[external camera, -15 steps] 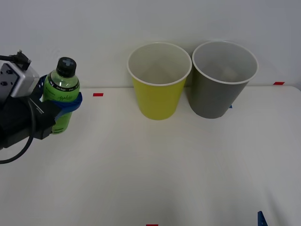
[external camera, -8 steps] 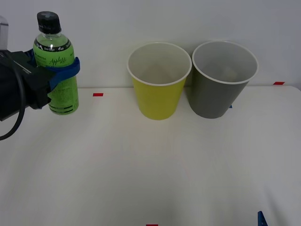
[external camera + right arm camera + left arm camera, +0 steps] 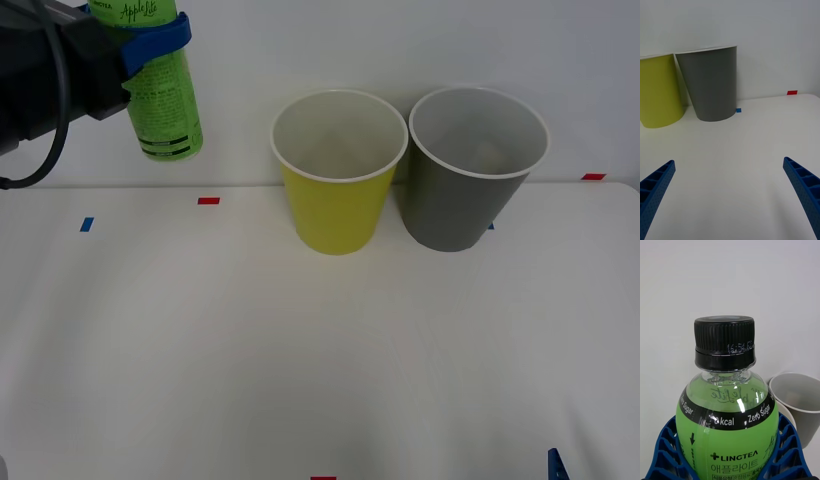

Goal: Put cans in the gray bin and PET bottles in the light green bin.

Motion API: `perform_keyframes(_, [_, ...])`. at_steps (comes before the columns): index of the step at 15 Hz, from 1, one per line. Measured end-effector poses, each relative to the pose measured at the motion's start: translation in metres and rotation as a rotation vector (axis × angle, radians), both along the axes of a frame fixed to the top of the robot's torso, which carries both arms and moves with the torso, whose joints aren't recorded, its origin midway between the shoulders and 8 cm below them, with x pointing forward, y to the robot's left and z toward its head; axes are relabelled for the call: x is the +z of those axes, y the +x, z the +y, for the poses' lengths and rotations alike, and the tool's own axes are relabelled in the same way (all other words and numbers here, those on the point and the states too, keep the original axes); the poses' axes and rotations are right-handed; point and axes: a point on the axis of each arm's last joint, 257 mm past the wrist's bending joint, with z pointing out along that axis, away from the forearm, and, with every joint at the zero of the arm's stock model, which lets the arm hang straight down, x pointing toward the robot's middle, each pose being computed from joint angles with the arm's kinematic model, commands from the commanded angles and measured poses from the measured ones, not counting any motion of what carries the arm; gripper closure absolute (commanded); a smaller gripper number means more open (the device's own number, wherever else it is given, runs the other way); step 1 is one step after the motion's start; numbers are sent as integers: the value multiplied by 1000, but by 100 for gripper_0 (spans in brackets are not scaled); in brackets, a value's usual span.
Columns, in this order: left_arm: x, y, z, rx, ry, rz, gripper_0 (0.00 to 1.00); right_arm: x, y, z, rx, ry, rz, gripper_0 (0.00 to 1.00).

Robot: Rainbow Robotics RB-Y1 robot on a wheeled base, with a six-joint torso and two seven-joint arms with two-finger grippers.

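Up goes the bottle (image 3: 165, 95) — a second ago I held it lower at nine o'clock above the desk (image 3: 300, 350), and now my left hand (image 3: 150, 40) has it lifted high at about ten o'clock, well clear of the surface. My blue fingers (image 3: 666, 450) are clamped round its shoulder, cap up, body hanging a touch tilted. The light green bin (image 3: 338, 170) sits at twelve o'clock, the gray bin (image 3: 470, 165) touching or just beside it at one o'clock. I reckon the carry is what's in hand: I want to swing across toward twelve, keep the base above the white rim, centre it over the light green mouth and not drift on over the gray one before letting go. My right hand (image 3: 730, 195) waits low at five o'clock, fingers spread wide, holding nothing.
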Motion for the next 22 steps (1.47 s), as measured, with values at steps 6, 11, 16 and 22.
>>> perform_keyframes(6, [15, 25, -37, 10, 37, -28, 100, 0, 0, 0, 0, 0, 0, 0])
perform_keyframes(11, [14, 66, -74, -36, -18, -29, 100, 0, 0, 0, 0, 0, 0, 0])
perform_keyframes(16, [17, 88, -116, -92, -41, -50, 100, 0, 0, 0, 0, 0, 0, 0])
perform_keyframes(22, [5, 111, -146, -124, -97, -65, 100, 0, 0, 0, 0, 0, 0, 0])
